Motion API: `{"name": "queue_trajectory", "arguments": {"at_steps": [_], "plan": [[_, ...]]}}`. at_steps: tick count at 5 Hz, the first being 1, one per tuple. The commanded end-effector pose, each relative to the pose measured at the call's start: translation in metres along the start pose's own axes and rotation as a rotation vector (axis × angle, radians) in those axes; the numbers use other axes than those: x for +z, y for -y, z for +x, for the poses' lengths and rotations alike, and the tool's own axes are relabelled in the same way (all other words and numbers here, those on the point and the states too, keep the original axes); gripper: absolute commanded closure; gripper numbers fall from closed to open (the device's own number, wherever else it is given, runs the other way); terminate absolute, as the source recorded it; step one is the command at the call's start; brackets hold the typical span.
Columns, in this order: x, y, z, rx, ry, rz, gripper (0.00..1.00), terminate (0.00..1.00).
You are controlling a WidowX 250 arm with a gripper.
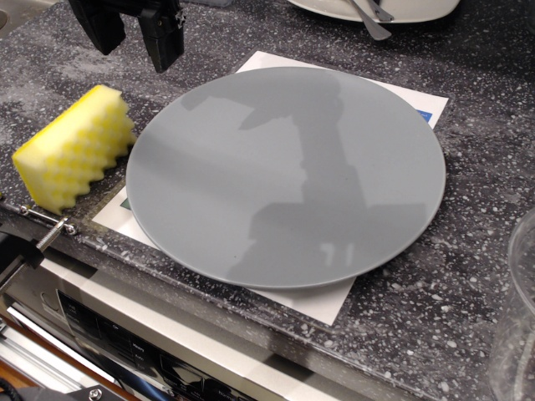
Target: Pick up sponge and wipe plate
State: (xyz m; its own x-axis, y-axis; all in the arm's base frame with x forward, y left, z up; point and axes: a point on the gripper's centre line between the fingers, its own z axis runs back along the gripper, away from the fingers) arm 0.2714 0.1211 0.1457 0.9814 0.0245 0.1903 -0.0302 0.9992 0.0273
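Observation:
The bright yellow sponge [75, 148] lies on the dark speckled counter at the left, its wavy ridged side facing front, just left of the plate. The large grey glossy plate [284, 175] sits in the middle on a white paper sheet [334, 296]. My gripper [132, 35] is at the top left, above and behind the sponge. Its two black fingers [163, 38] stand apart with nothing between them. It touches neither sponge nor plate.
A white dish [418, 10] with a spoon [372, 21] stands at the back edge, top right. A clear glass container [522, 317] is at the right edge. The counter's front edge [209, 313] drops to an appliance panel. A metal clamp [46, 227] sits at the front left.

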Motion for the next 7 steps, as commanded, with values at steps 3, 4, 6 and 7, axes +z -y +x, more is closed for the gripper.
{"name": "queue_trajectory", "arguments": {"at_steps": [3,4,6,7], "plan": [[0.008,-0.045,0.007,-0.002,-0.080,0.083,0.00,0.00],[0.005,-0.060,0.004,-0.004,-0.115,0.077,0.00,0.00],[-0.023,-0.063,-0.011,0.010,-0.063,0.033,0.00,0.00],[-0.034,-0.061,-0.018,0.019,-0.056,0.019,0.00,0.00]]}}
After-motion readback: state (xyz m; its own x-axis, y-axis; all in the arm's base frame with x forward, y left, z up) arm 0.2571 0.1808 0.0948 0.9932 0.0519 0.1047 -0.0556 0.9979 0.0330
